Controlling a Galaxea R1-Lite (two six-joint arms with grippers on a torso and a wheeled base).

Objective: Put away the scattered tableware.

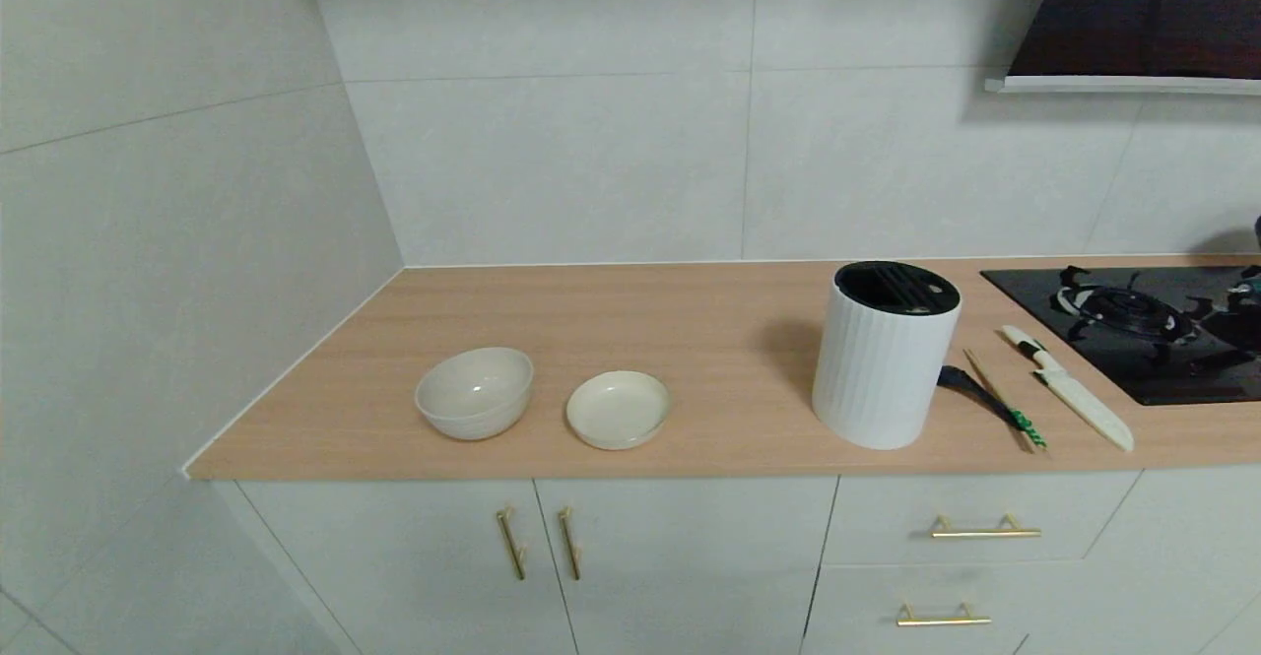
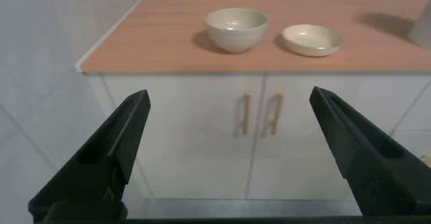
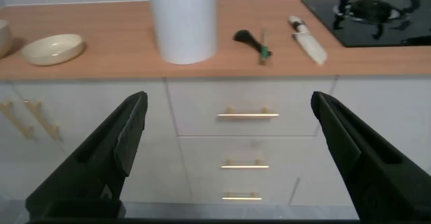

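Beside the ribbed white holder (image 1: 884, 360) lay a white-bladed knife (image 1: 1069, 389). Left gripper (image 2: 229, 96) and right gripper (image 3: 227, 97) gaped empty; the first pickup likely called for reaching up.

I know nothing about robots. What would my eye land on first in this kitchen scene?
The tall white ribbed holder with a black slotted top stands upright on the wooden counter, near the stove. To its left, a bowl and a shallow dish sit side by side, not touching, near the front edge. On its other side lie a dark spoon, chopsticks and a white knife.
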